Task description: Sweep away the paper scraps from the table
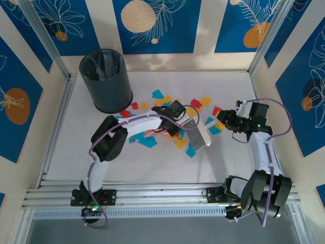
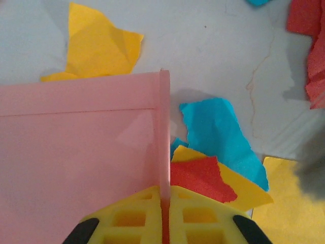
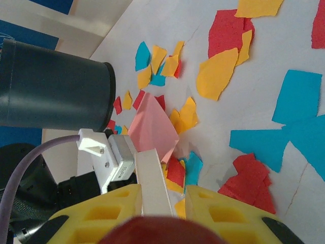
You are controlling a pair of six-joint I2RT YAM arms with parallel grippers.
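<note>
Left jaws pinch the dustpan [image 2: 76, 152] wall; right jaws pinch the brush [image 3: 152, 183] handle. Ahead of both, paper scraps [image 2: 218, 132] litter the worktop [image 2: 203, 46]. Sweep hard and you may flick scraps past the dustpan.

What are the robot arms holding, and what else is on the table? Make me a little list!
left gripper: shut on the side wall of the pink dustpan
right gripper: shut on the white handle of the brush
paper scraps: red, yellow and blue, scattered on the table around the dustpan and brush
black bin: upright at the far left of the table
sweeping: scraps not yet in the dustpan
</note>
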